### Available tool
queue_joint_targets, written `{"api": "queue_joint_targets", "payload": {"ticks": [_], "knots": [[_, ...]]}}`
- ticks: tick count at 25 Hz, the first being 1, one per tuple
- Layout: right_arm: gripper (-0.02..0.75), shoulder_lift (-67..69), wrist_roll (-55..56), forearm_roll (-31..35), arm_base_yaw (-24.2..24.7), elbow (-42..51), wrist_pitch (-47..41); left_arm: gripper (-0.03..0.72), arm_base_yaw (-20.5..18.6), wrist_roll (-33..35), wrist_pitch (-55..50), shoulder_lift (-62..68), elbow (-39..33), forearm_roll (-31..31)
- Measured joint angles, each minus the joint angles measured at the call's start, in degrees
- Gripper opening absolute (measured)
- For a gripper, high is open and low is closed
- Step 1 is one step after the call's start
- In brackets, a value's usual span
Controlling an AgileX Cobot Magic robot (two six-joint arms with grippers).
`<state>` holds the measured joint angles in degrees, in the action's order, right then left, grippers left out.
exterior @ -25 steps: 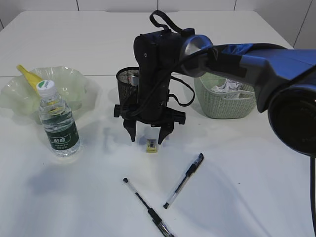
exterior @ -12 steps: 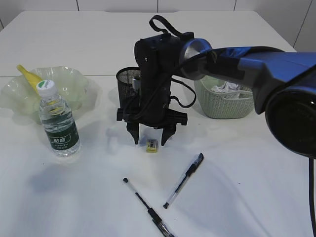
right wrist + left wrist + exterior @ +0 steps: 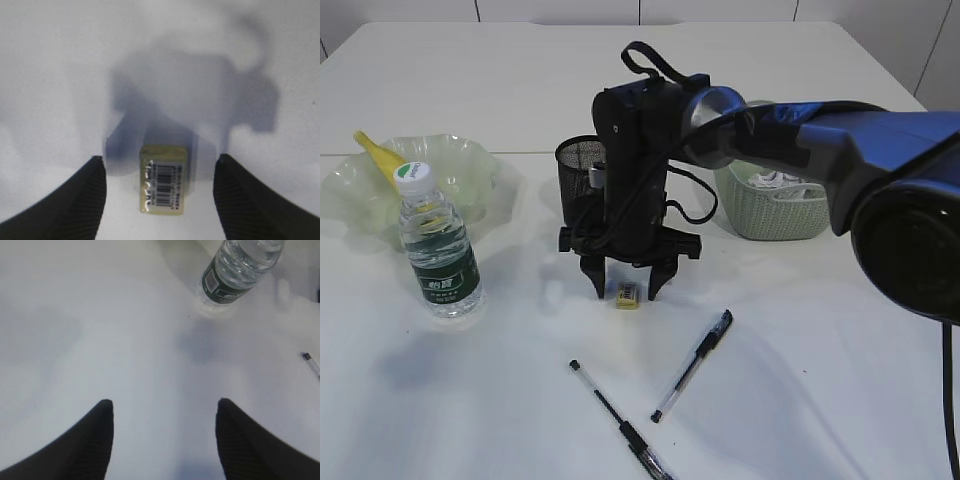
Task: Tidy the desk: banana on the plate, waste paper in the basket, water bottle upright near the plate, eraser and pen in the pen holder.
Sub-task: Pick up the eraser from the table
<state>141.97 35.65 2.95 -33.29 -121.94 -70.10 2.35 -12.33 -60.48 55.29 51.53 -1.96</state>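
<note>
Eraser lies flat on the white worktop near the middle of the exterior view, and we see the right gripper pointing straight down over it, its jaws wide open with one finger on each side of the eraser and holding nothing. In the right wrist view the eraser sits between the two dark fingers, not touching either, with its barcode label facing up. The left gripper is also spread open and empty over bare worktop; the water bottle is at the upper right of that view.

Just behind the right gripper stands one black mesh pen holder. At the right is one green basket with crumpled paper inside. At the left, one bottle stands upright in front of one pale green plate, which carries the banana. Two pens lie in the lower middle, one with a cap, the other thinner.
</note>
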Motion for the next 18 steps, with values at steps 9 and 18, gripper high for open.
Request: {"api": "queue_joint_targets", "payload": {"ticks": [9,18], "knots": [[0.275,0.56,-0.63,0.47,0.0,0.0,0.0,0.454,0.0,0.0,0.09,0.0,0.0,0.0],[0.175,0.56,-2.47,0.47,0.0,0.0,0.0,0.454,0.0,0.0,0.09,0.0,0.0,0.0]]}}
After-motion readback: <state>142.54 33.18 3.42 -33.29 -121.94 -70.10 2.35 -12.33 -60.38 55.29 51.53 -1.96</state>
